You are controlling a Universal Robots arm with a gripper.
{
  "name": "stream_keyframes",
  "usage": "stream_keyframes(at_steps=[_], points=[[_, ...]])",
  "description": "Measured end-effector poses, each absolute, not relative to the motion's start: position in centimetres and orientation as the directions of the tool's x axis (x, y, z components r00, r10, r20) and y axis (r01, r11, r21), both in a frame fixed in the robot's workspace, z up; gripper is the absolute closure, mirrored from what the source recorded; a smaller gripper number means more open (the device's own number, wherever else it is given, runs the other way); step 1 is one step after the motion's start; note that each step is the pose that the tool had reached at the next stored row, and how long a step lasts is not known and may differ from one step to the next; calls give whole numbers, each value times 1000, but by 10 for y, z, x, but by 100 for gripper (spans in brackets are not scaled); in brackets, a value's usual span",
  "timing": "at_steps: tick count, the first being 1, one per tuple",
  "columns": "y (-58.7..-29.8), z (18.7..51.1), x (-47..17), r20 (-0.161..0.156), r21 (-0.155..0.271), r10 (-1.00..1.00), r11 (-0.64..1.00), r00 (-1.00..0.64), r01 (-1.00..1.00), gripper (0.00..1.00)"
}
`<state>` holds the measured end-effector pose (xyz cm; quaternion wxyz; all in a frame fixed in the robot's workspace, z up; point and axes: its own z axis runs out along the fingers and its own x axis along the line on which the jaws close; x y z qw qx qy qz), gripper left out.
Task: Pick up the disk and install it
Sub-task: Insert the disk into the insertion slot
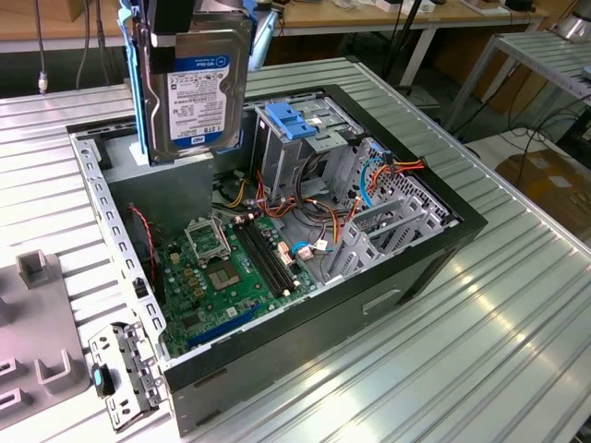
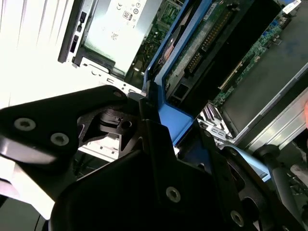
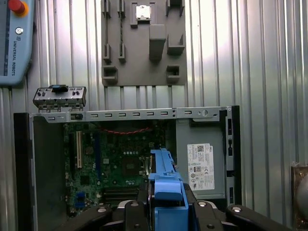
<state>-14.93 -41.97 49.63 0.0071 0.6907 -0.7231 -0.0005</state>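
The disk hangs on edge above the far left corner of the open computer case in the exterior view, its white and blue label showing and a blue bracket along one side. My gripper is shut on its upper end. In the first wrist view the bracket sticks out from between the black fingers, over the motherboard. The second wrist view looks along the disk's circuit-board side from the gripper.
A drive cage with a blue latch stands at the case's far side, with loose cables beside it. A grey power supply fills one corner. A grey fixture plate and a small metal bracket lie on the slatted table.
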Motion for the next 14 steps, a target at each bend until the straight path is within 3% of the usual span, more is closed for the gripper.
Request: stream_keyframes(at_steps=[14], points=[[-448,496,-149,10,11,-999,46,-46,-999,63]])
